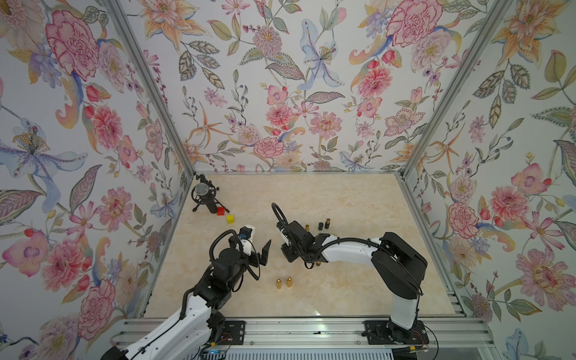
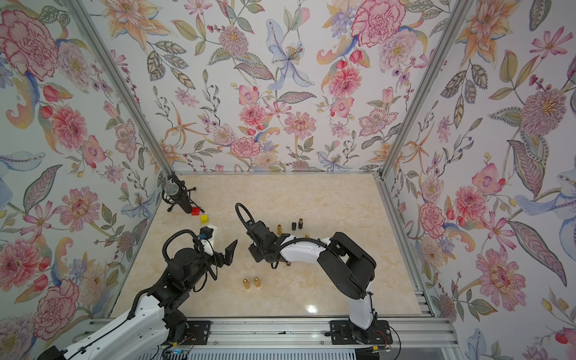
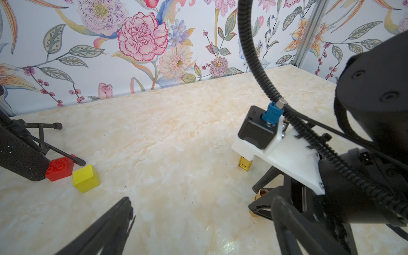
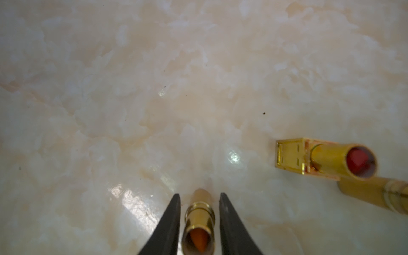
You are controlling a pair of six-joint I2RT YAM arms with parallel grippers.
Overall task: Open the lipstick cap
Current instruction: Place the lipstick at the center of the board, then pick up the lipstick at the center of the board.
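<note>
While the right gripper (image 4: 199, 195) straddles the lipstick (image 4: 199, 220), its fingers stand slightly clear of the gold tube: loose, not pinching. Lipstick upright on the table (image 4: 132, 88), uncapped, orange stick showing. Left gripper (image 3: 202, 198) spread wide, holding nothing — a square red lipstick (image 4: 320, 157) stands nearby.

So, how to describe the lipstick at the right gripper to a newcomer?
Find the marble table, then the right gripper above it. Between its open jaws sits a round lipstick, uncapped. Its stick is orange; the square lipstick nearby shows red.
</note>
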